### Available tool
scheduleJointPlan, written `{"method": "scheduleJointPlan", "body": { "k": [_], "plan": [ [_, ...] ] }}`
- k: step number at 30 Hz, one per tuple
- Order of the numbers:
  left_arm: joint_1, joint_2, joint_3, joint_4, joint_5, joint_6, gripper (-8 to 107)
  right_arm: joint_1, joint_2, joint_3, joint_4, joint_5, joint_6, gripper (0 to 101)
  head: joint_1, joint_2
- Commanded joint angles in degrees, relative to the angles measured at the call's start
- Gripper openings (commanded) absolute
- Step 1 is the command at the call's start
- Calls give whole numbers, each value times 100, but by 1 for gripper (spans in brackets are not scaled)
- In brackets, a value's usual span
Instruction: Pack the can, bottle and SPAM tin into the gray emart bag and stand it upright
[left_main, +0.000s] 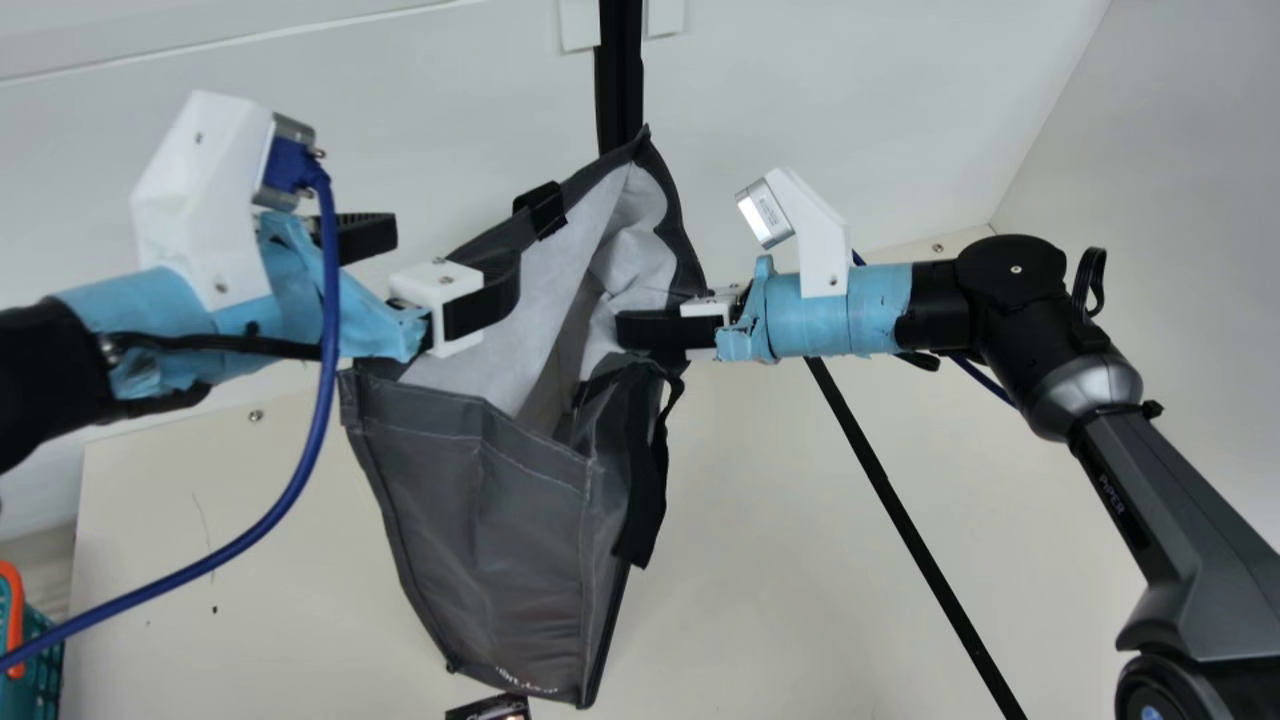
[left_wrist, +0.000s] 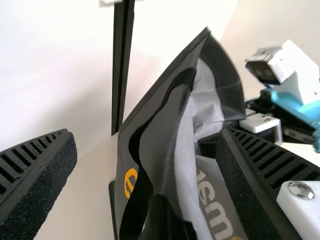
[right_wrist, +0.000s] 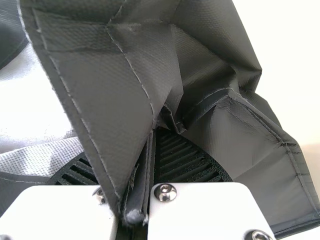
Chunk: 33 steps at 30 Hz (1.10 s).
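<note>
The gray bag (left_main: 490, 500) is held up above the table, its mouth gaping and pale lining showing. My right gripper (left_main: 625, 330) is shut on its rim at the right; in the right wrist view, folded fabric of the bag (right_wrist: 100, 95) is pinched by the right gripper (right_wrist: 145, 150). At the left of the mouth, my left gripper (left_main: 455, 250) stands open, one finger over the lining. From the left wrist, the open left gripper (left_wrist: 147, 137) has the bag's wall and black strap (left_wrist: 142, 195) between its spread fingers. What the bag contains is hidden.
A small dark printed item (left_main: 490, 709) lies below the bag at the bottom edge. At the lower left is a teal basket (left_main: 45, 640) with an orange handle. A black post (left_main: 620, 70) rises behind; a black strip (left_main: 900, 520) slants across the table's right part.
</note>
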Motion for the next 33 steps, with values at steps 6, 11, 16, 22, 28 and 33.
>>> {"method": "scheduleJointPlan", "body": {
  "k": [6,11,16,22,28,33],
  "plan": [
    [191,-483,333,-81,-134,42,90,0,0,0,0,-4,0,0,-130,-14],
    [342,-851,640,-109,-242,48,90,0,0,0,-5,-4,0,0,-130,-14],
    [499,-1213,969,-86,-328,36,90,0,0,0,-5,-4,0,0,-130,-14],
    [669,-1650,1403,191,-427,-93,90,0,0,0,-5,-4,0,0,-130,-14],
    [809,-2050,1765,927,-370,-422,90,0,0,0,-5,-4,0,0,-130,-14],
    [844,-2315,1966,1854,-145,-873,90,0,0,0,-5,-4,0,0,-130,-14]
  ]
}}
